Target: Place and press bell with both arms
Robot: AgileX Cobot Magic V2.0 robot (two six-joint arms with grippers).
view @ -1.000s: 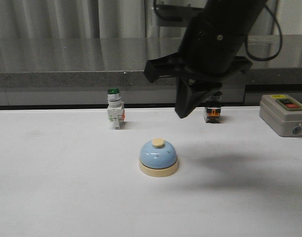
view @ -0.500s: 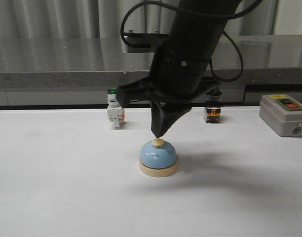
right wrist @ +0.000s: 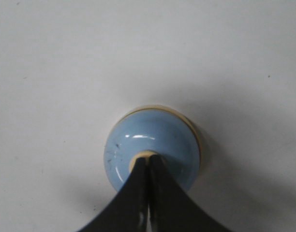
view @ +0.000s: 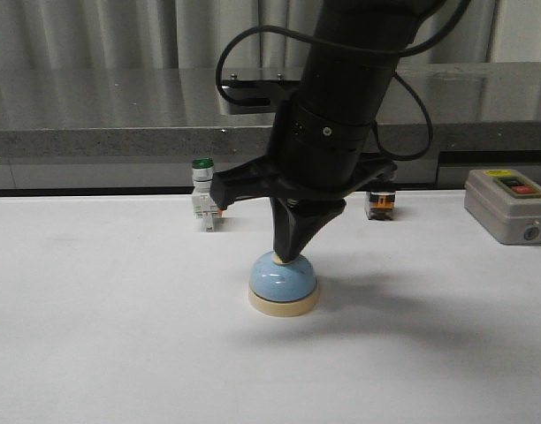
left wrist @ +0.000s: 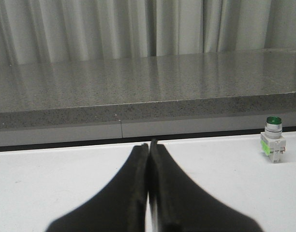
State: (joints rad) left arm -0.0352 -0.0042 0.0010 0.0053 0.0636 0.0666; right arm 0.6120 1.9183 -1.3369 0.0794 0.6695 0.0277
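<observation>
Right pincer (view: 289, 257), closed, on light-blue, cream-based bell (view: 284, 287).

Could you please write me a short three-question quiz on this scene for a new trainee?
1. True or false: the right gripper is wide open around the bell.
2. Which thing stands farthest right on the table? A) green-capped switch B) grey box C) bell
3. Fill in: the left gripper points toward the grey ____ and touches nothing.

Key:
1. False. Its fingers are closed together, tip down on the bell's knob.
2. B.
3. Ledge.
</observation>
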